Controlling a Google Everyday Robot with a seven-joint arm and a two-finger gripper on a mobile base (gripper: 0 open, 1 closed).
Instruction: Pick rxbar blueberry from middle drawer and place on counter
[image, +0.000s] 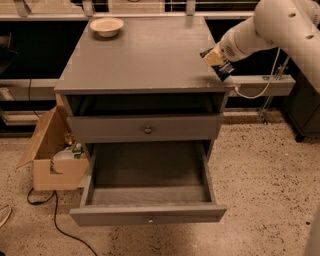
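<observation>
- Cardboard box (50, 162) sat on the floor, well below the gripper (216, 59) and past the far side of the cabinet from it.
- Cream bowl (106, 26) rested at the back corner of the top, well apart from the gripper, across the whole surface.
- Grey counter (145, 60) spread out beside the gripper, with its right edge just under the hand.
- Middle drawer (150, 197) stood pulled out, well below the gripper, and its plain grey floor held no bar.
- Rxbar blueberry (223, 71), dark navy, was between the fingers of the opening gripper. It hung tilted at the counter's right edge, not lying on the top.
- The bar looked light, flat and a little pliant, with a slick wrapper. A hold across its narrow width would suit it. It could slide or swing in the grip, so a low release onto the wood seemed wise.
- White arm (280, 25) came in from above and behind the gripper, the forearm sloping down toward the counter's edge.
</observation>
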